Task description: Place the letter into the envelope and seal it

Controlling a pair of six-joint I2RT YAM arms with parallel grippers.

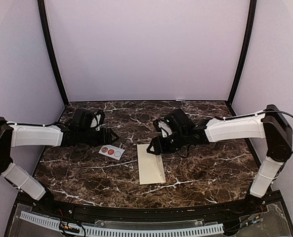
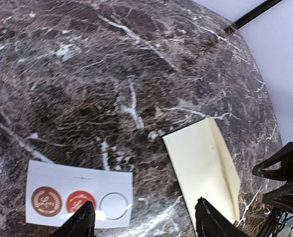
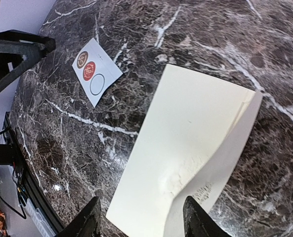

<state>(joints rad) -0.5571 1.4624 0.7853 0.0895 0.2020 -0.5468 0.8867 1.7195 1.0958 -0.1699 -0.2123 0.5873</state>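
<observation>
While the envelope (image 1: 151, 163) lies on the tabletop (image 1: 210, 173) beside the stickers (image 1: 111, 152), the left end effector (image 2: 145, 203) and right end effector (image 3: 142, 207) gape empty.

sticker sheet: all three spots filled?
No. The sticker sheet carries a brown sticker and a red sticker, but its third circle is empty.

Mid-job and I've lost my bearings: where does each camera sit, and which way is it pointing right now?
Top external: above and behind the bases, looking down on the dark marble table, left arm and right arm in view.
Left wrist: on the left gripper, looking down over its fingertips at the white sticker sheet.
Right wrist: on the right gripper, looking down over its fingertips at the cream paper envelope.
Shared: both wrist views show envelope and sticker sheet.
</observation>
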